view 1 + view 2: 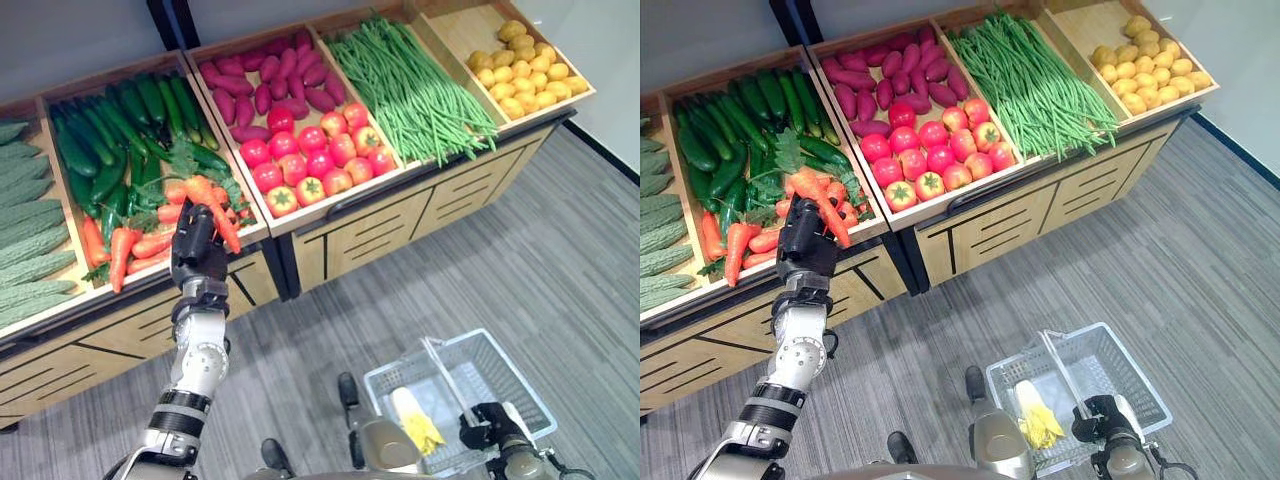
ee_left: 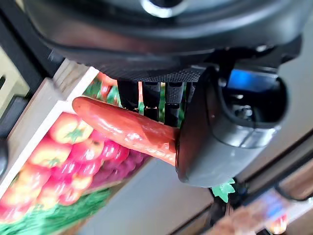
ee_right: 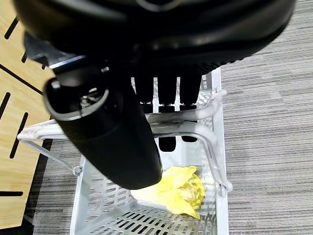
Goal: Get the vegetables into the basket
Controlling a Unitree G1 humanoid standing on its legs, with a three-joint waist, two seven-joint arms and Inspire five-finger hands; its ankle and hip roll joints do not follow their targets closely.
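My left hand point(image 1: 198, 247) is raised at the front of the carrot bin, shut on an orange carrot point(image 1: 213, 208) with green leaves; the carrot point(image 2: 124, 128) shows pinched between thumb and fingers in the left wrist view. More carrots point(image 1: 140, 243) lie in the bin behind it. Low on the right, my right hand point(image 1: 487, 423) is shut on the handle point(image 3: 186, 119) of a light grey plastic basket point(image 1: 500, 372) above the floor. A pale yellow leafy vegetable point(image 3: 176, 191) lies inside the basket.
The wooden stand holds bins of bitter gourds point(image 1: 25, 240), cucumbers point(image 1: 110, 125), red tomatoes point(image 1: 315, 160), purple sweet potatoes point(image 1: 265, 80), green beans point(image 1: 410, 85) and yellow potatoes point(image 1: 525, 65). Grey carpet point(image 1: 560, 260) lies open between the stand and the basket.
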